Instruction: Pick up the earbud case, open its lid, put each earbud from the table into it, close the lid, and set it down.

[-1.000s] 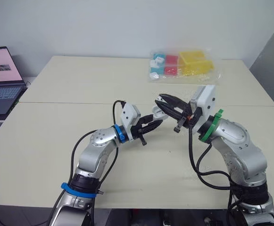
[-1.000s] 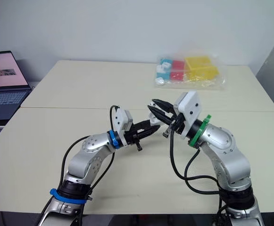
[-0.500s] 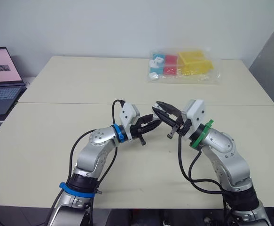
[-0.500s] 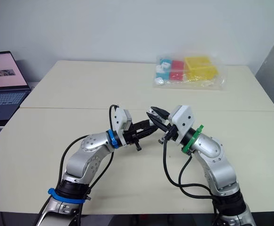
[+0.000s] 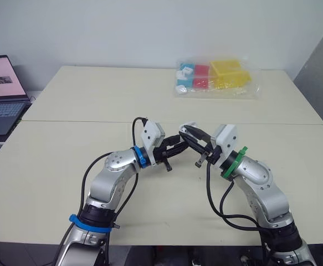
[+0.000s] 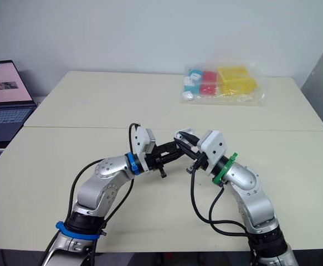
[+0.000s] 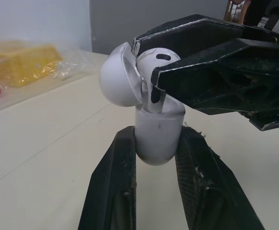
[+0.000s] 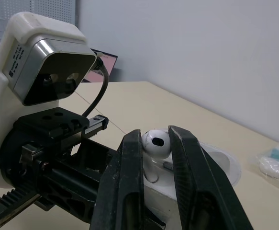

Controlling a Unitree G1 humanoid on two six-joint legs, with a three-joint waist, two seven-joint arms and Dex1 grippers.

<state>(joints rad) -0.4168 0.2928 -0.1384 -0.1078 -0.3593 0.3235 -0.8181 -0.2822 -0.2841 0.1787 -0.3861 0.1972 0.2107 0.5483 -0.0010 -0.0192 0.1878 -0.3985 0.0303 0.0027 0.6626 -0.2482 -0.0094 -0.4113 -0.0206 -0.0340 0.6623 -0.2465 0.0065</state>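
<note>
1. Gripping the white earbud case (image 7: 158, 143) by its lower body, the left pincer (image 7: 157, 128) holds it upright between its two black fingers, raised above the pale surface (image 5: 67, 160) near the middle.
2. The case's rounded lid (image 7: 115, 76) is hinged back and stands open to one side.
3. The right pincer (image 8: 156, 136) meets the case from the opposite side, its fingers closed on a white earbud (image 7: 154, 60).
4. The earbud's head sits between the right fingertips just above the case's mouth, and its stem reaches down into the open case.
5. How deep the stem sits in its well cannot be told.
6. An open laptop (image 5: 0, 94) stands at the surface's far left edge.
7. A clear plastic bag (image 5: 216, 77) of coloured boxes lies at the far side, well apart from both pincers.
</note>
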